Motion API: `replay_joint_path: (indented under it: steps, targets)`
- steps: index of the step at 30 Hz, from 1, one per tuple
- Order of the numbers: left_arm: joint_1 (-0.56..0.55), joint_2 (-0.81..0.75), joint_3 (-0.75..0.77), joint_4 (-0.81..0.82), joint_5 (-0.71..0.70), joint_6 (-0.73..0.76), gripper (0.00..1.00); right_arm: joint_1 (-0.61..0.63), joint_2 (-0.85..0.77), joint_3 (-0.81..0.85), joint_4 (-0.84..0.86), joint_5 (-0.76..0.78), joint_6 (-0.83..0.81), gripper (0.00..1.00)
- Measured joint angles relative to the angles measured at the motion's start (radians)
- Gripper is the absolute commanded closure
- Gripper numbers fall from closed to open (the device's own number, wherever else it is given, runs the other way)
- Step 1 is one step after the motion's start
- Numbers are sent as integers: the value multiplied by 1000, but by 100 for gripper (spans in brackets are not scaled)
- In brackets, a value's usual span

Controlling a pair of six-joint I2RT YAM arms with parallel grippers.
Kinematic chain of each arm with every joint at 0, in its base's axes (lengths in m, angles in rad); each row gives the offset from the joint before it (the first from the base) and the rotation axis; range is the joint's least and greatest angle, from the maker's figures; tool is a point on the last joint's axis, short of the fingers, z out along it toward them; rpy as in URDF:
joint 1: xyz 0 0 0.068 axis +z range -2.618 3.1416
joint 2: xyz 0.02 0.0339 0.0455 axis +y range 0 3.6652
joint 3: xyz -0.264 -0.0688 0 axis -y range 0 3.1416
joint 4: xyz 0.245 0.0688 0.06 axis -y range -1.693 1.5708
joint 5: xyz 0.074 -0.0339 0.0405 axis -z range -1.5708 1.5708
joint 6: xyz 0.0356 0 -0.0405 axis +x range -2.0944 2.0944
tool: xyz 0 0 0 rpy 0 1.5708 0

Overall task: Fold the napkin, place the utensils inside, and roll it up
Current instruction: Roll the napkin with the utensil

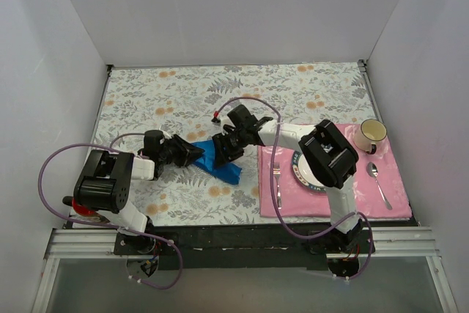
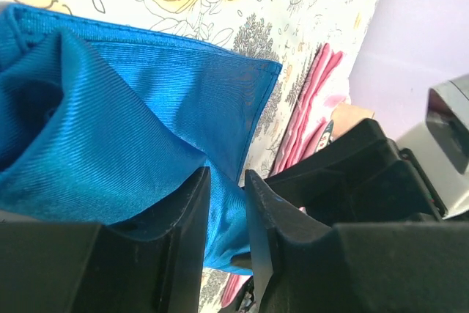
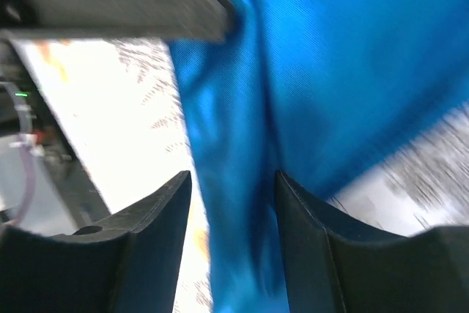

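Step in hand: the fold, as I judge it. The soft, wrinkled blue cloth napkin is bunched and partly doubled over, not yet a flat, tidy fold.
Where the napkin is: at the centre of the top view, on the grey floral-print table cover. It lies just left of the pink placemat, with both my wrists over it.
My left gripper: clenched on a pleat of the napkin. Blue cloth fills the narrow gap between the black fingers, and a hemmed corner lies flat towards the upper right of the left wrist view.
My right gripper: released. The jaws stand apart with a ridge of cloth running loose between them. This view is blurred, so I cannot tell whether the cloth brushes either pad.
Utensils: a silver metal fork lies on the placemat beside the blue-rimmed white plate. I cannot find the slim silver metal table knife; my right arm covers part of the mat.
Progress: early, by my reckoning. Nothing is laid inside the cloth and no roll is begun.
Next move calls for: my left releasing its pinch. My right needs a fresh hold on a free edge or corner, so the cloth can be drawn flat and squared before any utensil goes in.
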Motion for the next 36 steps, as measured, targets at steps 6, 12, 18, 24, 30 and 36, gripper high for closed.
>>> replay_joint_path:
  steps: [6,12,18,24,30,36]
  targets:
    - [0,2,20,-35,-3,29,76,-3,-100,-82,-75,107,-71,60]
    - [-2,18,42,-60,-2,47,76,19,-184,-242,19,177,-74,72]
    - [-8,0,85,-156,-13,90,60,85,-192,-195,-40,329,-101,41]
    - [-11,-29,208,-349,-43,132,46,217,-192,-65,-207,669,-156,21]
    - [-11,-87,354,-577,-121,142,24,303,-204,-15,-231,838,-183,17]
    - [-11,-148,531,-827,-365,114,21,336,-172,44,-152,861,-211,18]
